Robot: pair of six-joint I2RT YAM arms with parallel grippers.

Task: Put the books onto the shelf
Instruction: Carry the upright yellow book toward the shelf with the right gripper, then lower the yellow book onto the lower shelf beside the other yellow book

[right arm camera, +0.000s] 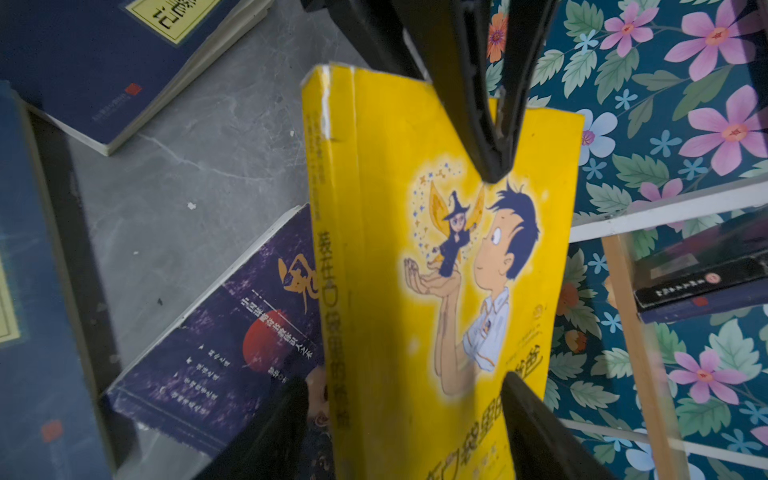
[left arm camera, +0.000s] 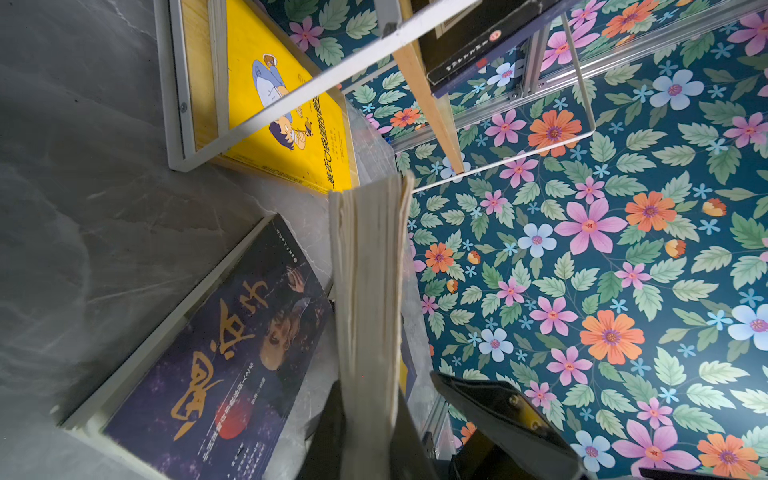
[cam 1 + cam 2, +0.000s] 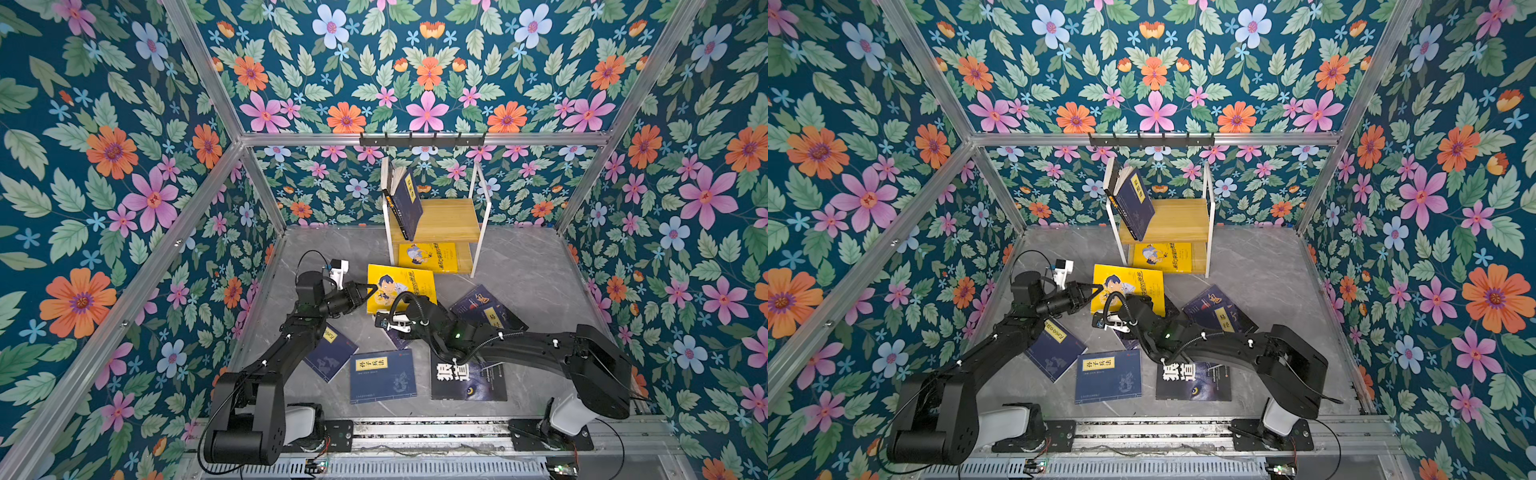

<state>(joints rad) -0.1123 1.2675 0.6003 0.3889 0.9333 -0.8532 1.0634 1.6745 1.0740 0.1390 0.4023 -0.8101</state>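
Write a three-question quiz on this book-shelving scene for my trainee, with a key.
1. True or false: the left gripper is shut on the raised yellow cartoon-boy paperback.
2. Where does the second yellow cartoon-boy paperback lie? A) on the lower board of the white-framed two-tier wooden shelf; B) on its upper board; C) on the black hook rail.
3. Fill in: the black wolf-eye paperback lies flat on the grey marbled ____.
Key: 1 true; 2 A; 3 table.
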